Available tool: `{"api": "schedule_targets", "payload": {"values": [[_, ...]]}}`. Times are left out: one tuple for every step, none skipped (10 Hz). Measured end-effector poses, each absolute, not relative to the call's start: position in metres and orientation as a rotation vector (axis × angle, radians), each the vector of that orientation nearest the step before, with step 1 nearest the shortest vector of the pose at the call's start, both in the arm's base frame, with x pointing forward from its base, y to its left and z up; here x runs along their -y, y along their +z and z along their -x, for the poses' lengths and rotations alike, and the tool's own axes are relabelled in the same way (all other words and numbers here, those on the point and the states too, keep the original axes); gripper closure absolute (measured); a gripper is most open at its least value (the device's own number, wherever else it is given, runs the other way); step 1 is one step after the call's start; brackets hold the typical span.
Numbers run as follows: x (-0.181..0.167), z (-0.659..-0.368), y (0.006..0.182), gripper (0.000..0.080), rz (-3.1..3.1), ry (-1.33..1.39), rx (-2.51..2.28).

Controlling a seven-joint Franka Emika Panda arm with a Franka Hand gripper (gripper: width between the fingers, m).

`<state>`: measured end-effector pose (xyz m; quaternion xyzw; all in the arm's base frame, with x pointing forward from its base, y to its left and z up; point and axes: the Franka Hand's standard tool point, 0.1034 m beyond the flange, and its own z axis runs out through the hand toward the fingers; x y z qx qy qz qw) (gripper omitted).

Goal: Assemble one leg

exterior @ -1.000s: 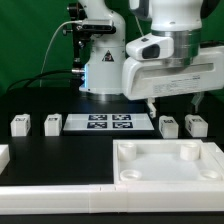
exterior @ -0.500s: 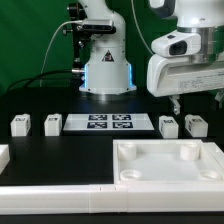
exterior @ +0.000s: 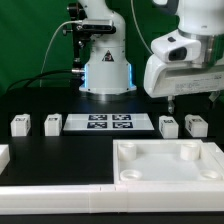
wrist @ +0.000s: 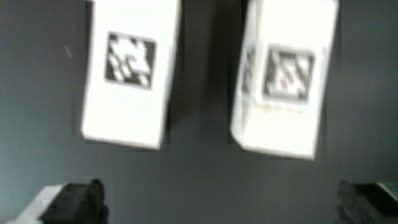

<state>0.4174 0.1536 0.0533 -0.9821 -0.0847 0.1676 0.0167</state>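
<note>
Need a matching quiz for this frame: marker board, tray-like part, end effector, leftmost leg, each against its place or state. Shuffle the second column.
Column one:
A. marker board
B. tray-like part
C. end effector
D. leftmost leg

Column two:
1. far end of the back row, on the exterior view's left
2. above the right-hand pair of legs, open
3. nearest the camera, on the exterior view's right
4. lying flat, middle of the back row

Pairs: A-4, B-3, C-2, D-1
</note>
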Motion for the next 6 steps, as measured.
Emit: {"api": "schedule_targets", "payload": {"values": [[-0.154, -0.408, 0.055, 0.0150, 3.029, 0.717, 0.262], [-0.159, -0.410, 0.055, 0.0150, 2.995, 0.882, 0.259], [-0.164, -0.414, 0.051, 0.0150, 2.980, 0.946, 0.241], [-0.168, -0.401, 0.051, 0.0150, 2.945, 1.150, 0.209], [-0.176, -0.405, 0.045, 0.0150, 2.946, 1.156, 0.200], [-0.175, -0.404, 0.046, 0.0150, 2.946, 1.155, 0.200]]}}
